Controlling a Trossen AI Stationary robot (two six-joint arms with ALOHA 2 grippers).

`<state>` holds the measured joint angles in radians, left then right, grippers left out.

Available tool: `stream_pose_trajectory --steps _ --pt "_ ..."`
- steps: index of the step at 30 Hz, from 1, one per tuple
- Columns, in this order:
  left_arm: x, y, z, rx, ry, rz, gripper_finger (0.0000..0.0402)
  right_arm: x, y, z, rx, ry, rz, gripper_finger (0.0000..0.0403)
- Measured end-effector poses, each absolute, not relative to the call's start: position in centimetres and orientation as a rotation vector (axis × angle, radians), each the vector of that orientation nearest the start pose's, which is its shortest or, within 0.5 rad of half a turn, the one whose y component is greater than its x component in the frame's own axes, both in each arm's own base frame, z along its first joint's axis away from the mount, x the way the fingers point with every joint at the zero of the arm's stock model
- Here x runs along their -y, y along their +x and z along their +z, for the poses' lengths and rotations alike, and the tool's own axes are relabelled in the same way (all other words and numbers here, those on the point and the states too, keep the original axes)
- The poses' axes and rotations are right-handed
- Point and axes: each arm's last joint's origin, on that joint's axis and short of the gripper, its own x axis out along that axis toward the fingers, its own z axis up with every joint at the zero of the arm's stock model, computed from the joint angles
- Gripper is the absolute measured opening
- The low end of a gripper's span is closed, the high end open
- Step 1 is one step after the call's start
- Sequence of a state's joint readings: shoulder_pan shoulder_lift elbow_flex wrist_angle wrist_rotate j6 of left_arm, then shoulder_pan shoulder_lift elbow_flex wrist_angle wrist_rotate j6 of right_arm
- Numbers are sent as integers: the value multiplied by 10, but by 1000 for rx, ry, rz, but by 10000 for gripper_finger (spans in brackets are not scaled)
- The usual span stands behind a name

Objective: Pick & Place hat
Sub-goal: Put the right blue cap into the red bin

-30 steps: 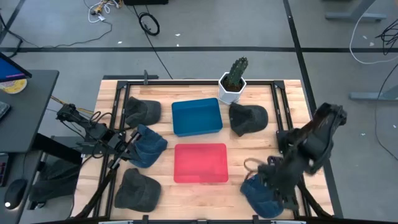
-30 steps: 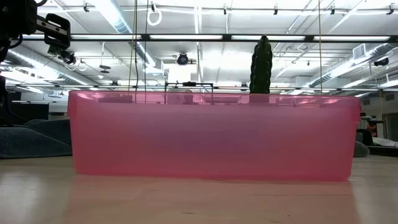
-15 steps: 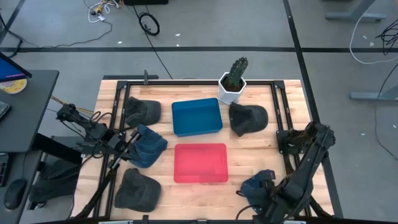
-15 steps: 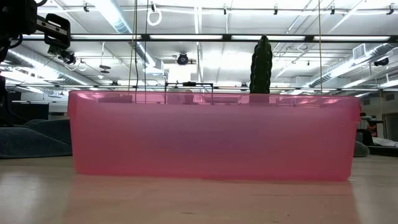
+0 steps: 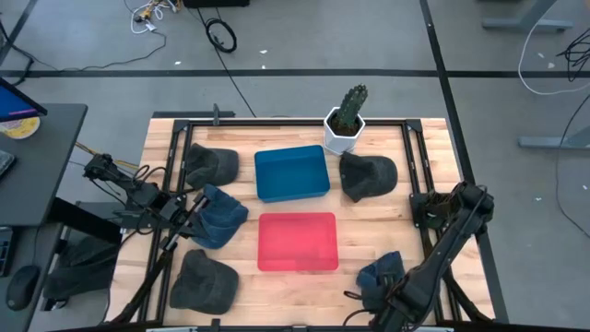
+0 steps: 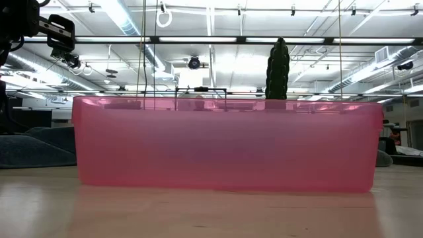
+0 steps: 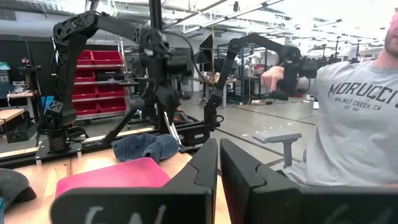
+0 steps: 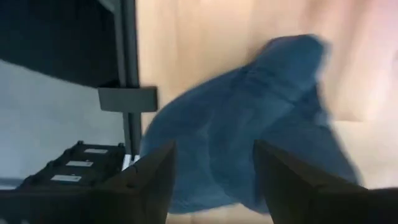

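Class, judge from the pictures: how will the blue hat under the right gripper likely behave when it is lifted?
The blue hat looks like soft cloth, crumpled, so it will probably sag. It seems light. The open right gripper straddles it, so a fold may bunch between the fingers.

Seeing potted cactus [image 5: 348, 118] well apart from right gripper [image 8: 214, 186], across the table. Spotting person in grey T-shirt [image 7: 354, 118] beyond left gripper [image 7: 218, 163], red storage bins [image 7: 102, 59] farther behind.
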<state>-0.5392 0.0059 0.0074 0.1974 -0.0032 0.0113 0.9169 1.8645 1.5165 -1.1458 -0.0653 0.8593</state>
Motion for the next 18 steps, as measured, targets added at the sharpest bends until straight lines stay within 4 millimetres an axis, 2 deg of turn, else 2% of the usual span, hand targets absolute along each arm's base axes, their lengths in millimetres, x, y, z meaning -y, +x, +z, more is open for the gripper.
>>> stream_pose_trajectory --steps 8,13,16,18 --pt "49 82 185 197 -43 -533 21 -272 199 192 -1681 27 69 217" --pt "49 82 185 197 -43 -533 21 -274 198 177 -1668 59 141 213" --pt "49 82 185 197 -43 -533 21 -270 198 173 -1676 61 139 179" --pt "49 82 184 197 -43 -533 21 -269 197 173 -1689 35 147 128"
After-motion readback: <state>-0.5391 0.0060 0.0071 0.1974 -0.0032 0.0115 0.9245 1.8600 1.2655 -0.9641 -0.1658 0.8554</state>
